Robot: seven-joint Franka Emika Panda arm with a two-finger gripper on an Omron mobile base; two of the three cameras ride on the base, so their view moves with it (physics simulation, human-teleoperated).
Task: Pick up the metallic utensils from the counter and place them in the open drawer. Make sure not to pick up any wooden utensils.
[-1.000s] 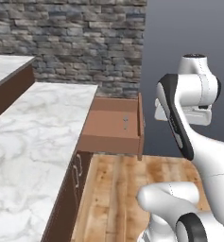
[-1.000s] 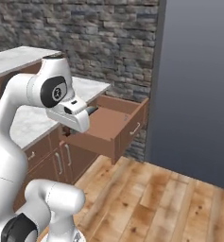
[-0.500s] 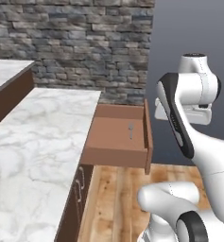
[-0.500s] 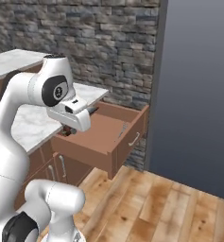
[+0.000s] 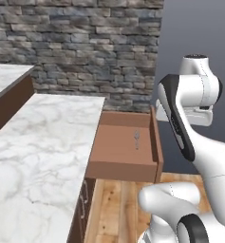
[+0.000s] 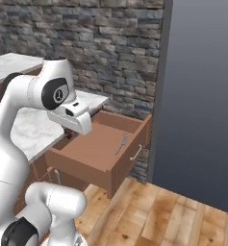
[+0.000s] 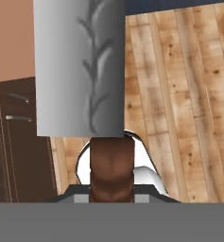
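"What's the wall (image 5: 76, 42) made of?"

"Grey stones, stacked in rows. It goes all along the back. Next to it, on the right, is a big flat dark grey panel (image 6: 202, 96)."

"And the floor (image 6: 173, 216)?"

"Wood planks, light brown with little dark spots."

"What's that white thing?"

"A counter (image 5: 33, 156). Its top is white with grey swirls, like marble. Under it are dark brown cabinets (image 7: 19, 142) with thin silver handles (image 7: 16, 118). A second counter (image 5: 4, 78) sits farther back on the left, a bit higher."
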